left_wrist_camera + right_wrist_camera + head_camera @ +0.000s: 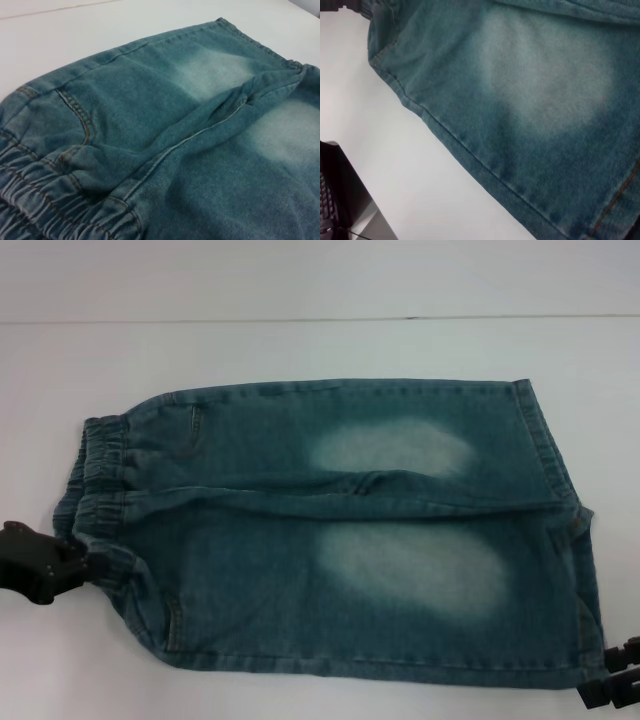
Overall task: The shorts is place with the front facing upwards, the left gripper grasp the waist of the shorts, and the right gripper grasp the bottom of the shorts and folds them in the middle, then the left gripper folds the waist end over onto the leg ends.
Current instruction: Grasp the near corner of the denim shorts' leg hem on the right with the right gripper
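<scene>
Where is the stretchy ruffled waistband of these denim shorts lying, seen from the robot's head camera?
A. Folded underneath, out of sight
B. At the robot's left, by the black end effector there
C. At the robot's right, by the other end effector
B: in the head view the ruffled waistband lies at the left end of the shorts, right by the left end effector; the straight leg hems lie toward the right end effector.

— What do we see apart from the work itself?
— We see a white table (300, 340), smooth and bare-topped, with a thin dark seam (320, 318) running across its far part.
— Anything past its edge?
— Yes, we make out a black keyboard (326, 202) lying below the table's near edge.
</scene>
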`<state>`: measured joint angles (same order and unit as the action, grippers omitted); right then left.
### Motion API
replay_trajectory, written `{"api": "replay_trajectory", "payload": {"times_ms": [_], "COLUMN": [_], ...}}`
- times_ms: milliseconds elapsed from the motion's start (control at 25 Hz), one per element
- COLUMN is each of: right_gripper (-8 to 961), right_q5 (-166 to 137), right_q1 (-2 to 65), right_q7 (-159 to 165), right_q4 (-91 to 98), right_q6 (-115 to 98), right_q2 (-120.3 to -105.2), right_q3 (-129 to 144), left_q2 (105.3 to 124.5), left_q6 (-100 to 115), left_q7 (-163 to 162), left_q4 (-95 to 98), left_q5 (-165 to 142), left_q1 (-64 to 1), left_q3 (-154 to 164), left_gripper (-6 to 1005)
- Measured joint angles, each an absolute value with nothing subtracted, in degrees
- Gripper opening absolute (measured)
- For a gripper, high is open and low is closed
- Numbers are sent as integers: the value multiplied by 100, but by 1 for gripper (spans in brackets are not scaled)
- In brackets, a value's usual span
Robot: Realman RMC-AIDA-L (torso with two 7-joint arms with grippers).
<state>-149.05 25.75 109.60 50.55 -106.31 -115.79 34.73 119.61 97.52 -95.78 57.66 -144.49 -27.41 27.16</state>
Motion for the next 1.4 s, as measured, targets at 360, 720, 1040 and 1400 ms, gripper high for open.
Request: {"api": "replay_trajectory", "payload": {"times_ms": [360,720,1040,1400], "right_gripper": [862,578,225,66], "right_q5": [-14905,-14923,-14924,-14879], "right_q1": [2581,2573,2539,2450], "right_q7": [10937,10929,10899,10683], "right_q4": [4963,4964,4981,5054], "right_q6": [-10514,-10357,-10343,-10398], "right_q2": [-11628,-11626,-11652,-11630], "right_q3": [3493,3437,3451,3248], "left_q2": [11952,11963,11961,11953], "left_q6": [9770,9783,9782,9782], "left_q7": [-9530,-9513,-9510,-9509], "left_q4": [5766,5765,5765,5765], "left_q5": [-14449,-14449,-14446,-14429], "left_q1": [-2701,-2697,-2713,-2702], "left_q3": [2715,2716,2722,2725], "left_gripper": [49,49,50,50]}}
